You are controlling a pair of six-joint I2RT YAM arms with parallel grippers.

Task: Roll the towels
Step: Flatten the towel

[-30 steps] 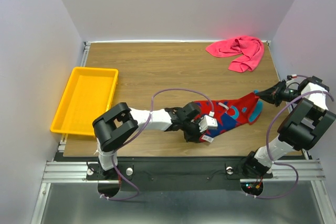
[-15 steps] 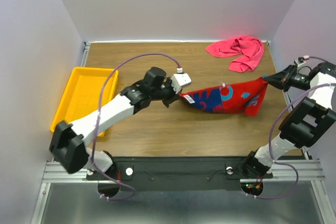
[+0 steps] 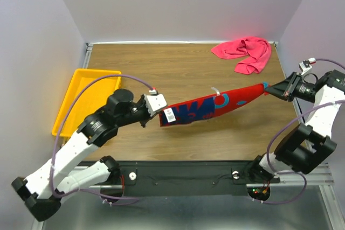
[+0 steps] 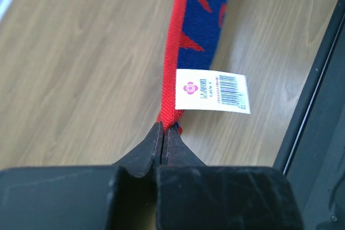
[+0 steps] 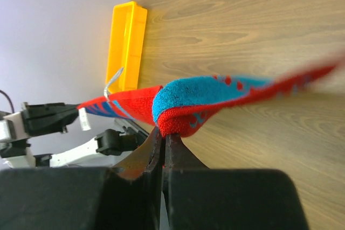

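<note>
Shifted leftward since the earlier frame, patterned red, navy and teal cloth towel (image 3: 202, 109) is hanging taut above the wooden table (image 3: 178, 68), left gripper (image 3: 159, 117) and right gripper (image 3: 268, 88) each clamping one end; its far end is blurring in the right wrist view.

a wood-grain table (image 3: 161, 74) is enclosed on three sides by plain pale lilac walls (image 3: 178, 4), and its near edge is bordered by a black metal strip (image 3: 183, 175).
</note>
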